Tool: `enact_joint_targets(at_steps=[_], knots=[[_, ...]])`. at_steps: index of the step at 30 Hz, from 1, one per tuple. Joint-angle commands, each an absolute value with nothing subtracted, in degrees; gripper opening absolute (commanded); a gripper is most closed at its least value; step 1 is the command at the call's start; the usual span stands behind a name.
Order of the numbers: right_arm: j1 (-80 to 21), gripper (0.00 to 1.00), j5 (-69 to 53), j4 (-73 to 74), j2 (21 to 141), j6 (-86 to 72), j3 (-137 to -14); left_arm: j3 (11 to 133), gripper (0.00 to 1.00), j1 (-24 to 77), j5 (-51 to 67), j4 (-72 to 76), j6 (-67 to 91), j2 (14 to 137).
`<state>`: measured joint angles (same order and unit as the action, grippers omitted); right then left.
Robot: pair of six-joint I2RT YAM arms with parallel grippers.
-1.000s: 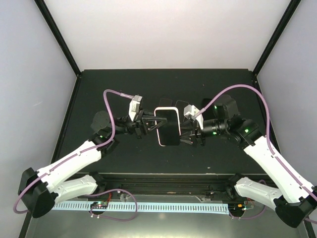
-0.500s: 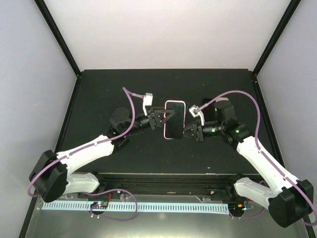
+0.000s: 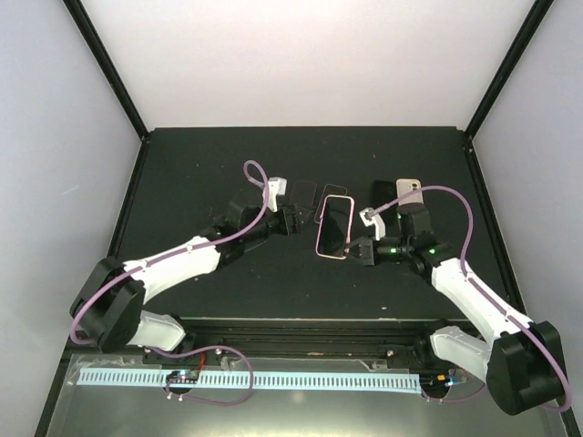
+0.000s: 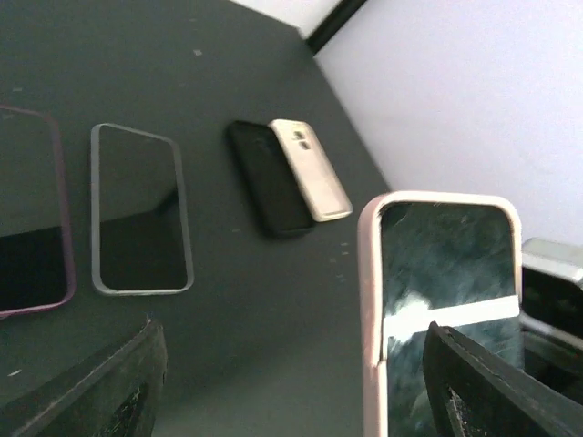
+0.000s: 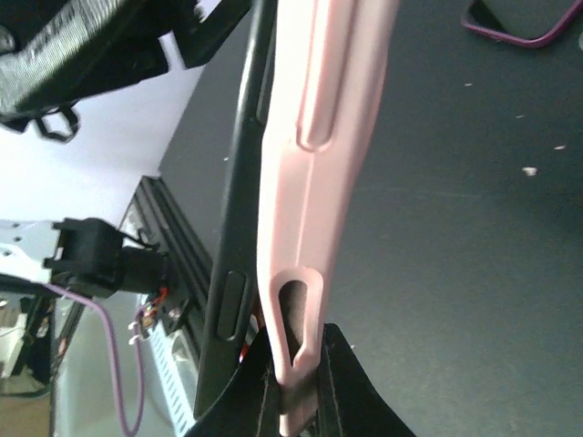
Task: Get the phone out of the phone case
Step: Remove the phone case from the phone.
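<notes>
**A:** What sits closest to the bases?

**B:** Both arms reach from the near edge of the desk [image 3: 209, 155] toward its middle. The right end effector [image 5: 293, 401] is pinched narrow on the pink phone case [image 5: 314, 137]. It grips one thin rim, edge-on to its own camera.

**A:** And the phone itself?

**B:** The phone [image 4: 451, 300] is inside that case, standing up from the right fingers' hold. Its screen faces the left wrist camera and the pink rim shows around its top and side. In the right wrist view, a dark edge with a side button runs alongside the pink wall. I cannot tell whether that edge has begun to part from the case.

**A:** What about the other arm?

**B:** The left end effector [image 4: 291, 332] is spread wide and holds nothing. It sits near the cased phone, which rises just beyond one of its fingers. In the top view a sliver of desk shows between them.

**A:** Anything farther back?

**B:** Four things lie flat on the desk. A purple-rimmed piece [image 4: 27, 228] and a grey-rimmed piece [image 4: 138, 209] lie side by side, slightly apart. I cannot tell whether they are phones or empty cases. Beyond them, toward the right wall, a black phone [image 4: 260, 182] and a gold phone [image 4: 311, 171] lie against each other along their long edges.
</notes>
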<state>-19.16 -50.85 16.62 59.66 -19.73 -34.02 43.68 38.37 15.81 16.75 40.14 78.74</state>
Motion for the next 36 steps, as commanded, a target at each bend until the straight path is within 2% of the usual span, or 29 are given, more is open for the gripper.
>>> enact_joint_targets(at_steps=[1,8,12,16,22,32,36], knots=[[-18.71,0.01,-46.15,11.34,61.08,-21.13,-36.14,44.38,0.77,41.01,7.15,8.39,32.34,75.17],[-18.59,0.01,-42.54,25.35,65.43,-21.64,-43.31,49.42,0.73,55.7,-16.65,-5.98,16.07,71.72],[-18.4,0.01,-41.51,36.33,70.12,-19.51,-47.71,48.98,0.71,63.48,-25.4,-4.73,6.04,71.09],[-17.5,0.01,-40.4,41.7,72.37,-17.68,-49.26,50.21,0.69,68.44,-28.63,-4.17,-2.7,72.99],[-16.86,0.01,-45.82,38.77,73.26,-21.09,-46.35,54.4,0.63,71.64,-35.34,-4.8,-8.22,82.23],[-16.79,0.01,-50.61,35.33,76.77,-22.67,-43.69,56.87,0.63,72.91,-36.06,0.48,-14.5,90.67],[-16.79,0.01,-51.58,34.72,77.59,-22.98,-43.53,57.14,0.63,73.31,-32.58,1.32,-16.02,92.25]])
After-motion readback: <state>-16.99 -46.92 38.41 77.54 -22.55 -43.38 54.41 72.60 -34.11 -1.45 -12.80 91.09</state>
